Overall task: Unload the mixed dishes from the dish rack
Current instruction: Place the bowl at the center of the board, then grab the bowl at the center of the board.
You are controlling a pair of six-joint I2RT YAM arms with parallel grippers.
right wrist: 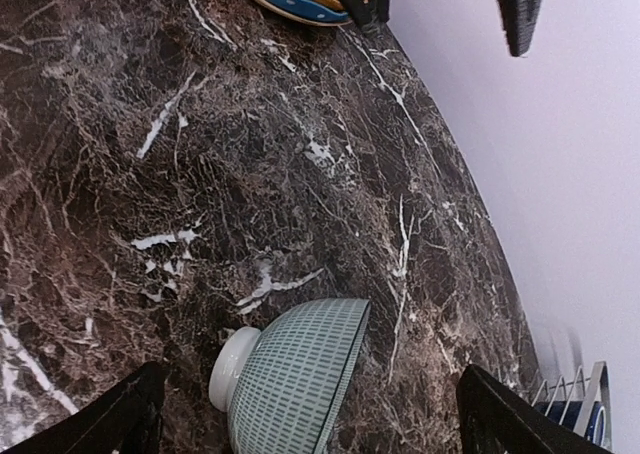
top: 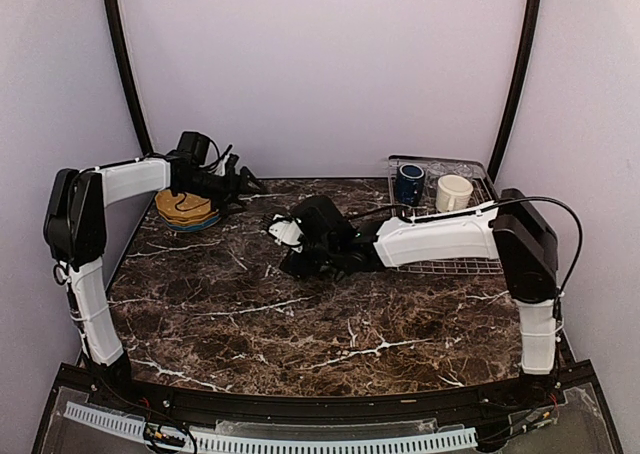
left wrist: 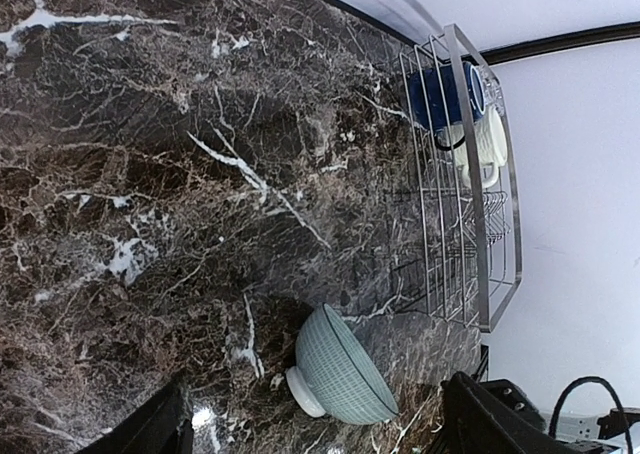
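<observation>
You're counting one navy mug (top: 408,184), one cream mug (top: 453,192), one rack (top: 445,268), one plate stack (top: 185,210), and one bowl (left wrist: 340,370) in front of the right pincer (right wrist: 310,372).

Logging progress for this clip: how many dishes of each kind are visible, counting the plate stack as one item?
Mugs: 2 (dark navy mug, cream mug)
Bowls: 1 (pale green bowl)
Plate stacks: 1 (yellow plates on a blue plate)
Total: 4

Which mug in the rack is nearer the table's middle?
The dark navy mug, at the dish rack's left side; the cream mug beside it is nearer the right wall.
</observation>
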